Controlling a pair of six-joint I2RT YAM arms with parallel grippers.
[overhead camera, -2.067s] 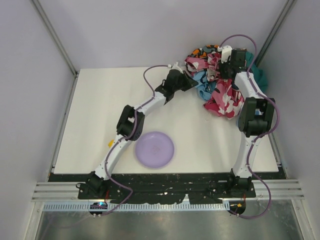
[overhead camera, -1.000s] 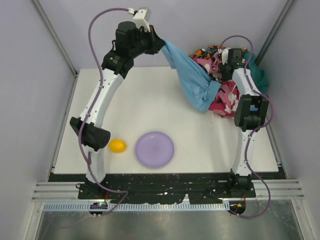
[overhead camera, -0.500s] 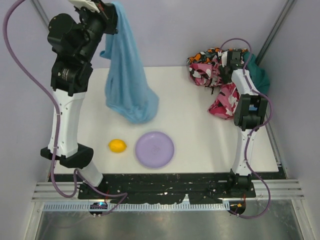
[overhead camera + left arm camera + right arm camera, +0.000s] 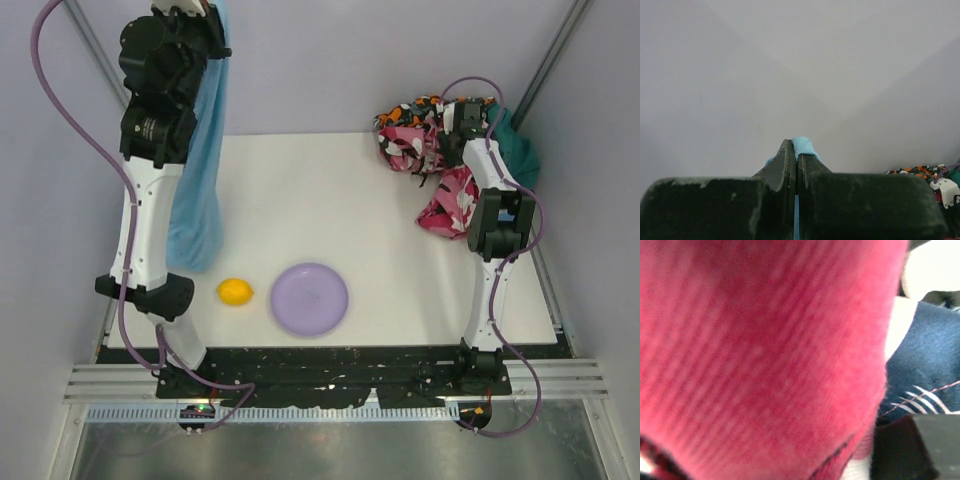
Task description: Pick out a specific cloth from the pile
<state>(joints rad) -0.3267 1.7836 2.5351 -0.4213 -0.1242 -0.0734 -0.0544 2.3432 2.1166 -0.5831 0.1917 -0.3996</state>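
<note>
The light sky-blue cloth (image 4: 196, 200) hangs in a long fold over the table's left side, clear of the pile. My left gripper (image 4: 207, 18) is raised high at the back left and shut on its top edge. In the left wrist view a blue tuft of the cloth (image 4: 803, 145) pokes out at the tips of the left gripper (image 4: 795, 150). The pile (image 4: 405, 135) of pink-white prints lies at the back right. My right gripper (image 4: 440, 148) is buried in it. Pink fabric (image 4: 760, 350) fills the right wrist view, with only one dark finger (image 4: 932, 450) showing.
A purple plate (image 4: 310, 298) and a yellow lemon (image 4: 235, 291) lie near the table's front edge. A dark teal-green piece (image 4: 520, 150) sits at the pile's right. The enclosure walls and corner posts stand close behind both arms.
My left arm has swung the blue cloth from the table's middle toward the left edge, where it now hangs straighter. The right arm has stayed in the pile.
</note>
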